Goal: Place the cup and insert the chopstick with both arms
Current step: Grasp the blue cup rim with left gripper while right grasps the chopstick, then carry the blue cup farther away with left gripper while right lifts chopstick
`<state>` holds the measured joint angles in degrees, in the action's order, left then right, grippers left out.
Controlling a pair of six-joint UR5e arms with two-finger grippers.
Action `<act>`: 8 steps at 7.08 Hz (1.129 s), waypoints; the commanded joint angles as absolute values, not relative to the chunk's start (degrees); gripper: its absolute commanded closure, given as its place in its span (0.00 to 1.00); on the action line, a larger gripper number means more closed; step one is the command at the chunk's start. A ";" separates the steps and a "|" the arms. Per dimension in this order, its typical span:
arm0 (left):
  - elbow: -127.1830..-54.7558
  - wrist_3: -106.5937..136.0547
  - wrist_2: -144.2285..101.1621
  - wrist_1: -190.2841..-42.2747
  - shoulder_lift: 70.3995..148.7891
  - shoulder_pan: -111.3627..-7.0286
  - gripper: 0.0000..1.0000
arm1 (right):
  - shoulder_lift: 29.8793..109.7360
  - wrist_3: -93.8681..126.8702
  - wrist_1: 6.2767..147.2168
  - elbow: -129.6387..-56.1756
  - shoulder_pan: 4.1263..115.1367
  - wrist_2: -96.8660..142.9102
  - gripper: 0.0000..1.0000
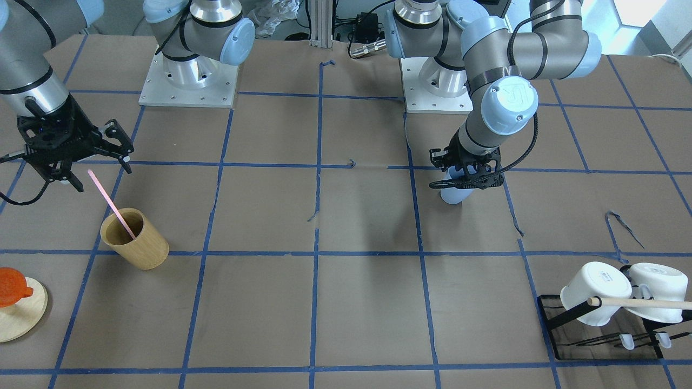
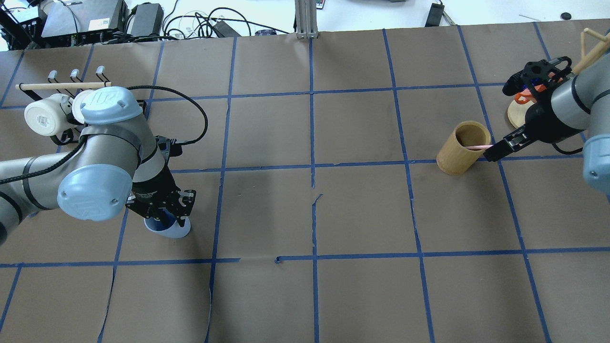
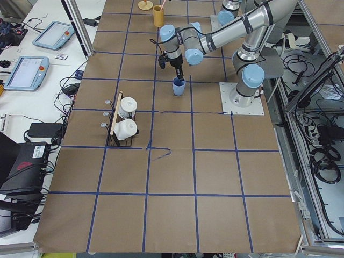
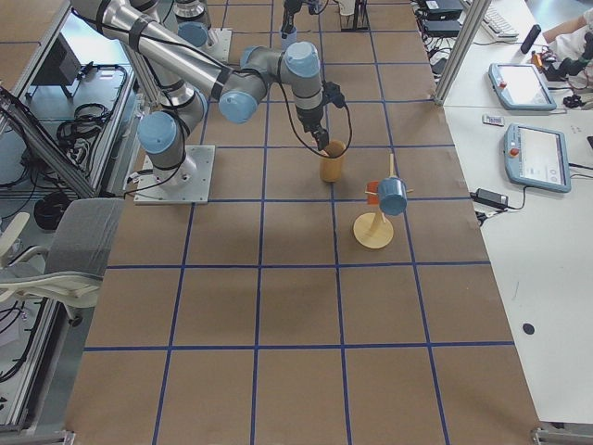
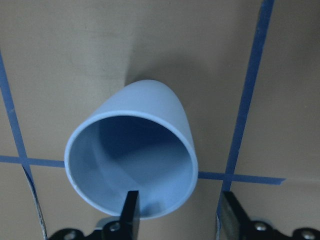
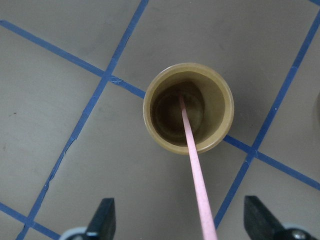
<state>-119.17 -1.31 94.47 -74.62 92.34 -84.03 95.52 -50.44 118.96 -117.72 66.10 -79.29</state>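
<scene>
The light-blue cup point(image 2: 170, 232) stands upright on the table in front of my left arm; it also shows in the front view point(image 1: 450, 194) and the left wrist view point(image 5: 150, 125). My left gripper point(image 5: 180, 212) is open at its rim, one finger inside the cup and one outside. The pale-pink chopstick point(image 1: 111, 202) leans in a tan wooden cup point(image 1: 140, 246), its lower end on the cup's floor point(image 6: 192, 165). My right gripper point(image 6: 182, 220) is open above that cup, with the stick's upper end between its wide-spread fingers, not touched.
A black rack with two white mugs point(image 1: 594, 294) and a light wooden rod point(image 1: 643, 303) stands on the left arm's side. A round wooden stand with an orange item point(image 1: 19, 308) sits beyond the tan cup. Blue tape lines grid the brown table.
</scene>
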 commanded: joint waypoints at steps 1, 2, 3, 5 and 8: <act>-119.09 -1.14 94.39 -73.57 92.37 -84.02 1.00 | 95.71 -52.89 119.44 -120.48 61.19 -72.36 0.09; -119.00 -0.27 94.13 -70.52 92.63 -84.11 1.00 | 95.97 -53.00 119.44 -120.50 61.17 -71.90 0.09; -116.65 2.00 91.43 -68.75 92.81 -85.50 1.00 | 96.06 -53.35 119.62 -120.59 60.91 -71.29 0.21; -109.11 16.26 85.72 -68.65 96.74 -91.99 1.00 | 95.98 -54.67 122.70 -120.85 60.73 -70.14 0.35; -92.70 31.07 81.65 -68.29 109.29 -100.25 1.00 | 95.98 -54.58 122.70 -121.11 60.64 -70.31 0.58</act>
<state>-99.38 25.59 82.84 -68.48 104.00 -96.79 95.98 -54.63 122.70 -121.07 60.68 -70.30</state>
